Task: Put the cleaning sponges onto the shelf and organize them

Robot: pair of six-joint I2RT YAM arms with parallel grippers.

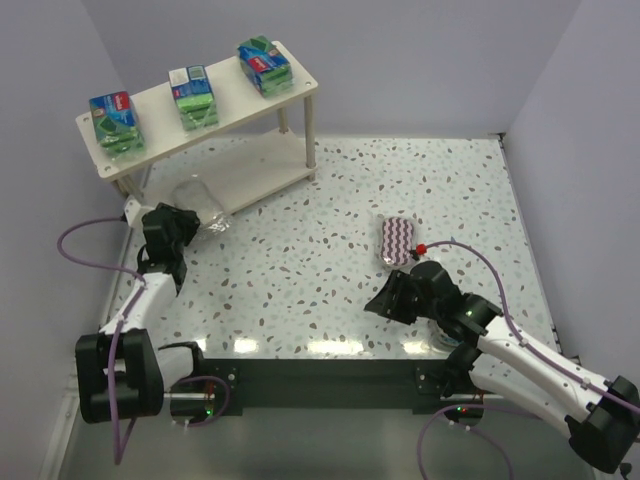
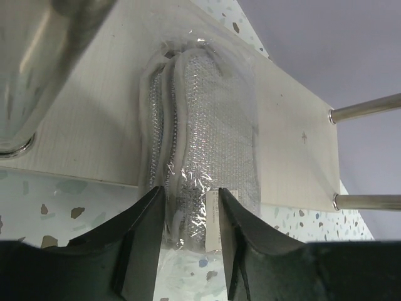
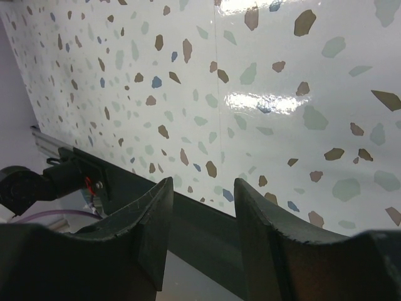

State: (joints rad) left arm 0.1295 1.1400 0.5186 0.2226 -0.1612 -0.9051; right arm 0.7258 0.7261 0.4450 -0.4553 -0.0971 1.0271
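Speckled table. Upper left, the cream shelf carries three green-and-blue packs in a tidy row on top. The silvery pack lies on its lower board, with the left pincer open astride its overhanging end, likely releasing. A striped pad waits centre-right. The right pincer is open and empty.

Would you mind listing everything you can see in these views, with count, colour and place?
shelf: one, cream-white, far left of table
wrapped packs: three, green-and-blue, along the shelf's top board
silver pack: one, clear-wrapped, lower board, near end overhanging
oval pad: one, purple-and-white striped, table, right of centre
table: one, white, speckled
left gripper: one, black, jaws apart around the silver pack's end
right gripper: one, black, open and empty, near table edge
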